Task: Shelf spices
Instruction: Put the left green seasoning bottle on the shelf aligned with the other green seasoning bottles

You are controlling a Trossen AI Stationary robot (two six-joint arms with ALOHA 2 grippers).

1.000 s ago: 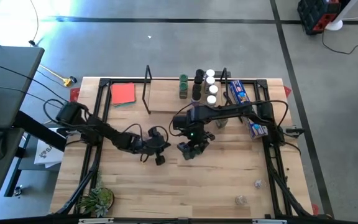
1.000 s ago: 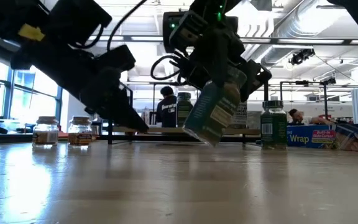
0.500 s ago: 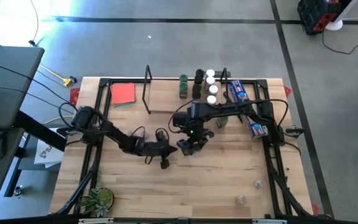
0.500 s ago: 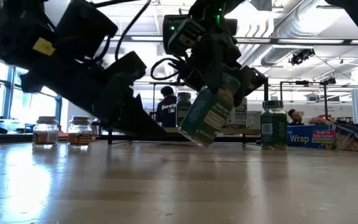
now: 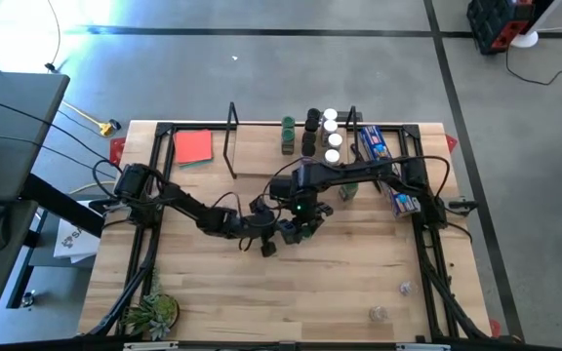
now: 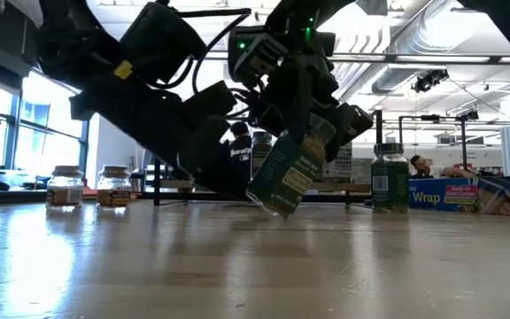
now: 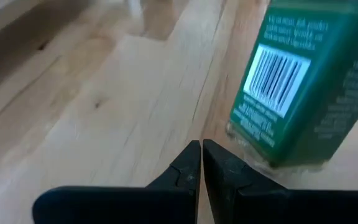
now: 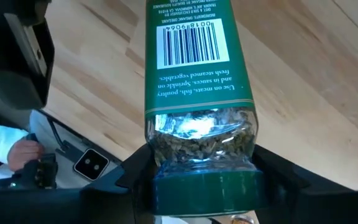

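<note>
**Green-label jar gripped, tilted, mid-table**

Right gripper (image 5: 299, 230) clamping a spice jar (image 6: 288, 173) by its green lid end, fingers on either side of the cap in the right wrist view (image 8: 202, 186). Holding the jar tilted, lid up, base low toward the table (image 5: 359, 283), near the middle of the board; cannot tell from the low view whether the base is touching the wood. Showing a green label with a barcode and dried green flakes behind the clear glass near the cap.

Left gripper (image 5: 266, 244) sitting just beside the jar, fingertips pressed together, nothing between them. Pointing at the jar's lower end in the left wrist view (image 7: 303, 81), tips (image 7: 194, 163) close to it but apart.

Shelf (image 5: 291, 146) standing at the far edge of the table, black uprights at its ends. Row of other jars (image 5: 320, 136) grouped at its right end, lids green, black and white. Blue packet (image 5: 375, 144) lying just right of those. Red card (image 5: 193, 146) lying flat at the left, by the shelf. Two small jars (image 6: 82, 186) standing apart at the left in the low view, another green-label jar (image 6: 390, 177) standing upright at the right.
</note>
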